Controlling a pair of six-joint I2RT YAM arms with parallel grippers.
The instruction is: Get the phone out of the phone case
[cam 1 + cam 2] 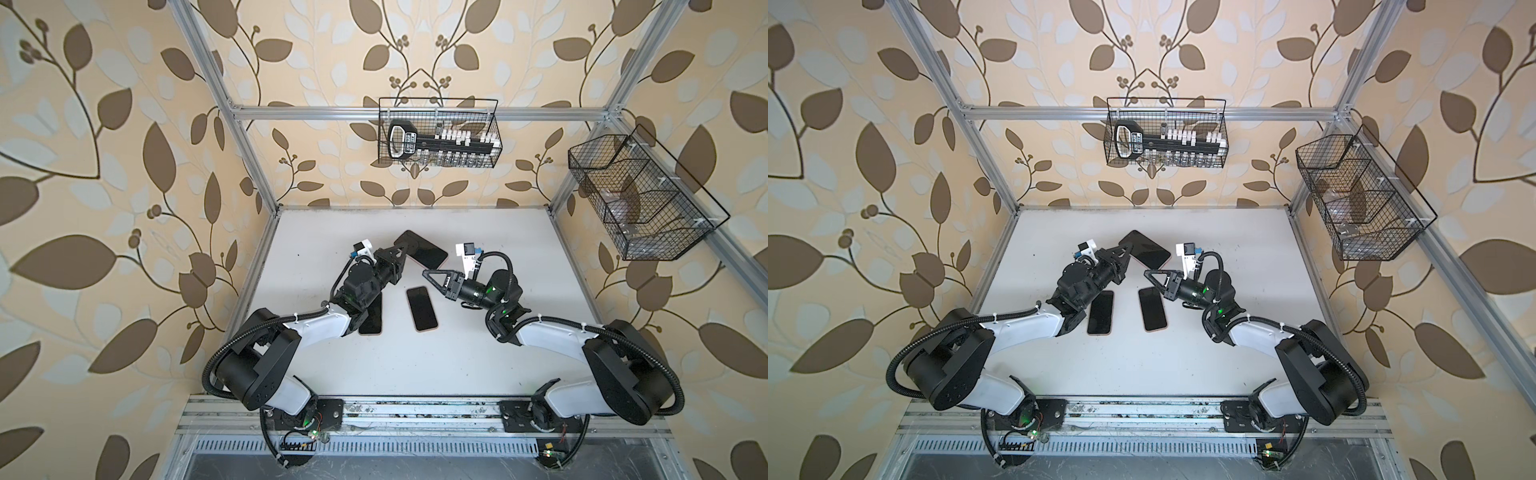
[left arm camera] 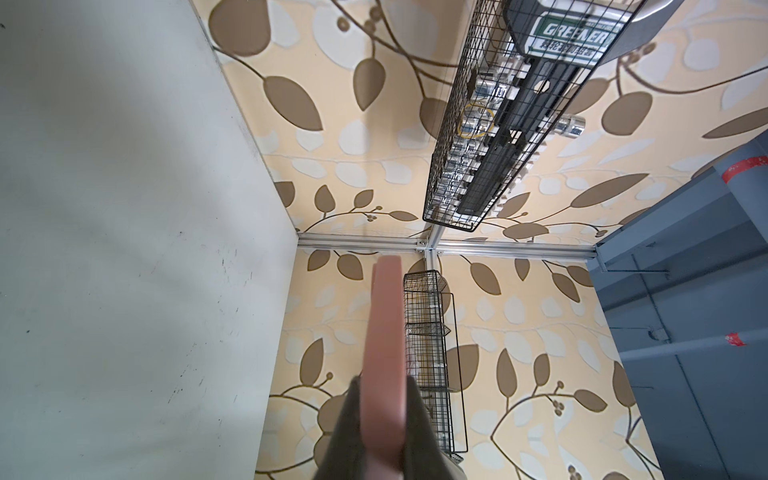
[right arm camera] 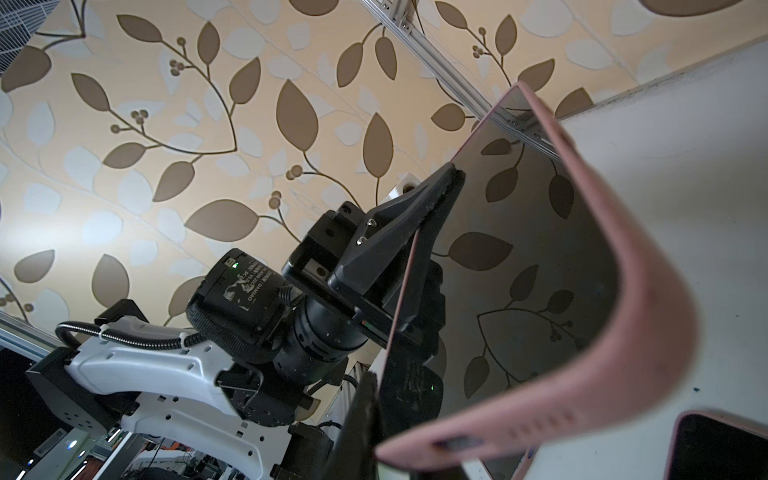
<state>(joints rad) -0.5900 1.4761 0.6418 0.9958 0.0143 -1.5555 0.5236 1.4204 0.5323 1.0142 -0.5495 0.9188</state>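
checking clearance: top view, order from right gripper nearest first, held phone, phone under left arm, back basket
From the right gripper:
1. held phone, just beside it
2. phone under left arm, flat on the table
3. back basket, up on the far wall

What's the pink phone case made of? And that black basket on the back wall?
The pink phone case looks like soft silicone or rubbery plastic: matte, with rounded, dull corners. The black basket seems thin coated metal wire: an open, see-through grid.
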